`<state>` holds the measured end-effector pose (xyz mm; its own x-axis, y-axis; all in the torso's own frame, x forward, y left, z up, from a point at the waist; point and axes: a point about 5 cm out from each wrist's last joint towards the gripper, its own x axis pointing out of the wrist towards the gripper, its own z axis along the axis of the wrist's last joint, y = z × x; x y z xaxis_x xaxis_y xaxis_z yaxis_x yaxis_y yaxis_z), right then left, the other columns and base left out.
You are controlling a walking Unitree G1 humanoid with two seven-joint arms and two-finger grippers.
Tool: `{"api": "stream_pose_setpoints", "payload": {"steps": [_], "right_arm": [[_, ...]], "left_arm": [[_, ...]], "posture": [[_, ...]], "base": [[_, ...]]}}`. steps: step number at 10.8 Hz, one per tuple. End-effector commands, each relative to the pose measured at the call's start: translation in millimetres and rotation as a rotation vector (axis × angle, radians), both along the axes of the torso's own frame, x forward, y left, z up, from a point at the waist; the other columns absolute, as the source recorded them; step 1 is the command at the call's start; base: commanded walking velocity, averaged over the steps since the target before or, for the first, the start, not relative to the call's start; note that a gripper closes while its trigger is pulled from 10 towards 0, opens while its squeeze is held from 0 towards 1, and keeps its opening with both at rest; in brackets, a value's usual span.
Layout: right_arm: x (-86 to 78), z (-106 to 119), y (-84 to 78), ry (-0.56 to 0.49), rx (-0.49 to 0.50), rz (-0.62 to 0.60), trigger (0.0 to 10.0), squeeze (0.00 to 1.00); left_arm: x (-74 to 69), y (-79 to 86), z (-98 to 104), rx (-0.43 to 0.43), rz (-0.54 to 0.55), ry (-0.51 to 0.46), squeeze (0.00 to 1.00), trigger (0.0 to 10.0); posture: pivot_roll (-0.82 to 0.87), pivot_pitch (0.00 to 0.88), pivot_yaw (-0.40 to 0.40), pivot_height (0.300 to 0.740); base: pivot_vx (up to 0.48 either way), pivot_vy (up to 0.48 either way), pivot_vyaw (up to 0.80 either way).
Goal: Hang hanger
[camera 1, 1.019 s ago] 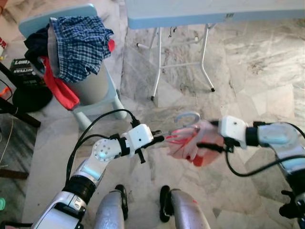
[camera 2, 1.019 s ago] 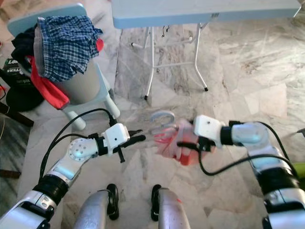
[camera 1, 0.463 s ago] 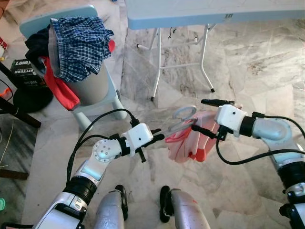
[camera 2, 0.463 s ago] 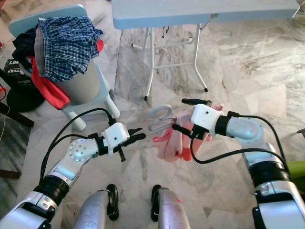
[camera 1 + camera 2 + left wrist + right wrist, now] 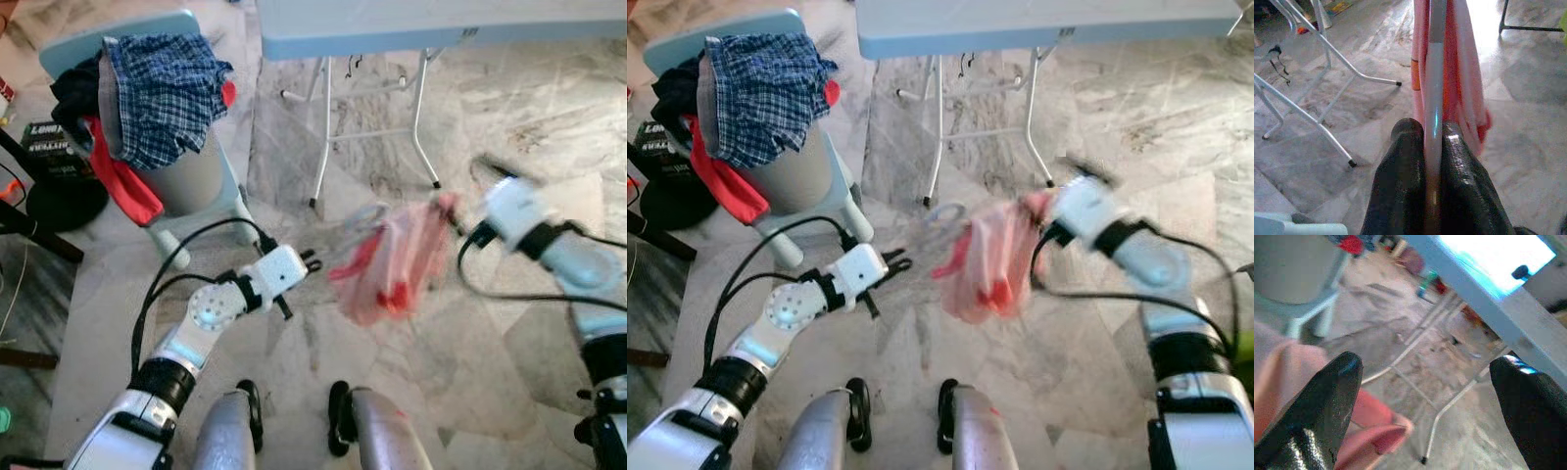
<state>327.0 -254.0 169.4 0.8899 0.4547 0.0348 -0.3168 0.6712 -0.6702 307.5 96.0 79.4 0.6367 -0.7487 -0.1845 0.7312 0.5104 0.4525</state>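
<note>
A grey hanger (image 5: pixel 1433 73) carries a pink and red garment (image 5: pixel 392 264), which hangs blurred in front of me above the marble floor. My left gripper (image 5: pixel 310 260) is shut on one end of the hanger bar; the left wrist view shows its fingers (image 5: pixel 1405 161) pinching the bar. My right gripper (image 5: pixel 468 196) is blurred at the garment's right edge. Its fingers (image 5: pixel 1332 396) are spread wide, with pink cloth (image 5: pixel 1283 382) lying beside one of them and nothing held between them.
A pale blue chair (image 5: pixel 196 186) piled with plaid and red clothes (image 5: pixel 162 88) stands at the left. A folding table (image 5: pixel 392 29) on white legs (image 5: pixel 323 137) is straight ahead. A black stand base (image 5: pixel 64 201) lies far left.
My right gripper drew away from the garment, up and to the right. The garment now swings from the hanger held by my left gripper.
</note>
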Motion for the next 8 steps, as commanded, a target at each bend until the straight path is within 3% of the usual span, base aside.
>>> {"api": "stream_pose_setpoints", "payload": {"steps": [1,2,3,5,6,7,8], "right_arm": [[-6.7,-17.0,-6.0,0.063,0.025,-0.046,10.0,1.0],[-15.6,-43.6,-2.4,0.194,0.086,-0.044,10.0,1.0],[-26.4,-68.2,4.9,0.329,0.072,-0.008,10.0,1.0],[-35.7,-88.9,4.9,0.481,0.031,-0.001,10.0,1.0],[-35.9,-93.6,7.8,0.521,0.045,-0.007,10.0,0.58],[-34.3,-95.5,13.9,0.522,0.066,-0.012,10.0,0.34],[-29.2,-95.3,23.5,0.495,0.112,-0.037,10.0,0.0]], "left_arm": [[0.6,-0.5,2.8,-0.006,0.004,-0.021,0.0,0.0],[2.1,-3.2,8.6,-0.015,0.004,-0.054,0.0,0.0],[3.0,-6.7,15.0,-0.027,0.0,-0.085,0.0,0.0],[2.3,-8.7,22.7,-0.031,-0.024,-0.115,0.0,0.0],[-0.9,-13.7,27.6,-0.057,-0.054,-0.123,0.0,0.0],[-4.9,-19.4,30.2,-0.076,-0.075,-0.119,0.0,0.0],[-11.1,-26.6,29.3,-0.095,-0.103,-0.106,0.0,0.0]], "posture": [[-0.05,0.256,-0.041,0.74],[-0.05,0.26,-0.038,0.74],[-0.04,0.262,-0.035,0.74],[-0.03,0.271,-0.026,0.74],[-0.03,0.277,-0.023,0.74],[-0.03,0.28,-0.021,0.74],[-0.02,0.284,-0.017,0.74]], "base": [[0.0,0.0,0.0],[0.0,0.0,0.0],[0.0,0.0,0.0],[0.0,0.0,0.0],[0.0,0.0,0.0],[0.0,0.0,0.0],[0.0,0.0,0.0]]}}
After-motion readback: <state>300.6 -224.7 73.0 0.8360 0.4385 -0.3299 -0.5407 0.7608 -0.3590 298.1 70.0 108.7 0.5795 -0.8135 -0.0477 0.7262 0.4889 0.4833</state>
